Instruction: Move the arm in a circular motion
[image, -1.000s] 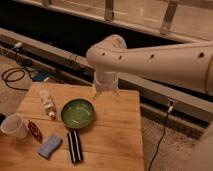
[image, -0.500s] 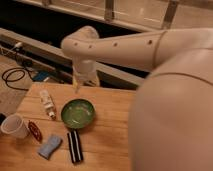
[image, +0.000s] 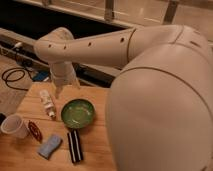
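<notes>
The arm (image: 165, 85) is cream-white and very large, filling the right half of the camera view. A tubular segment with small dark holes (image: 95, 47) reaches left to a rounded joint, then bends down. The gripper (image: 60, 89) hangs at its lower end, above the back left part of the wooden table (image: 100, 150). It sits just above and behind a white bottle (image: 47, 104) and to the left of a green bowl (image: 77, 114). Nothing is seen in the gripper.
On the table lie a white cup (image: 14, 126), a red-brown packet (image: 35, 131), a blue sponge (image: 49, 146) and a black striped item (image: 75, 146). Black cables (image: 12, 77) lie on the floor at left. A dark ledge runs behind the table.
The arm has swung further left and nearer to the camera, now covering the right half of the view. The gripper moved left, from above the bowl toward the bottle.
</notes>
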